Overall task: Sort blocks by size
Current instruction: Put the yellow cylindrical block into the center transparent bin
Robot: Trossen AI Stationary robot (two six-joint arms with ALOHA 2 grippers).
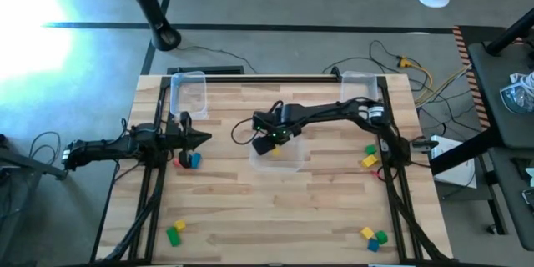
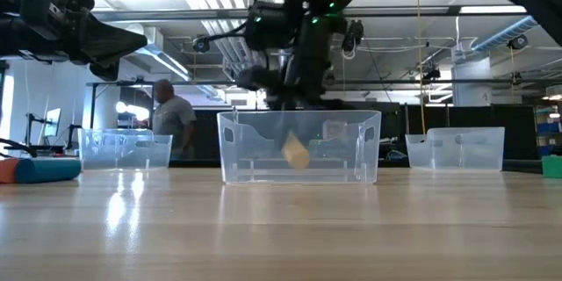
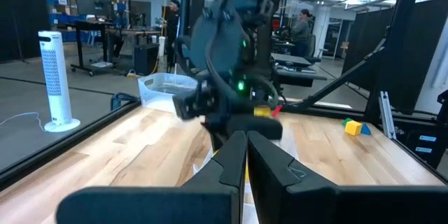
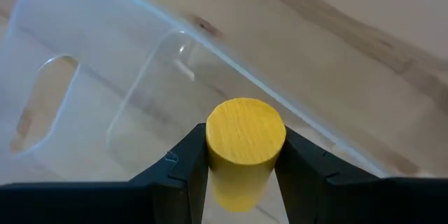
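Hovering over the clear middle bin point(image 1: 279, 155) at the table's centre, right gripper point(image 1: 273, 139) clamped both fingers point(image 4: 183, 171) on a yellow cylinder block point(image 4: 243, 147). Held inside the bin, below its rim, round end face turned toward the wrist camera, long axis running along the line of the fingers and down toward the bin floor. Lower end in view between the fingers. Seen from table height as a pale tilted piece behind the bin's front wall point(image 2: 299, 160), touching or clear of the floor impossible to tell. Left gripper point(image 1: 200, 138) waited near the left edge, fingertips together, just above a red and blue pair of blocks point(image 1: 189, 160). Left open wood point(image 1: 275, 209) between the middle bin and the front edge. Scattered elsewhere: yellow and green blocks point(image 1: 175, 232) front left, yellow, green and blue blocks point(image 1: 373, 236) front right, further blocks point(image 1: 370, 158) by the right edge, shapes too small to make out. Stood two more clear bins point(image 1: 188, 93) at the far corners.
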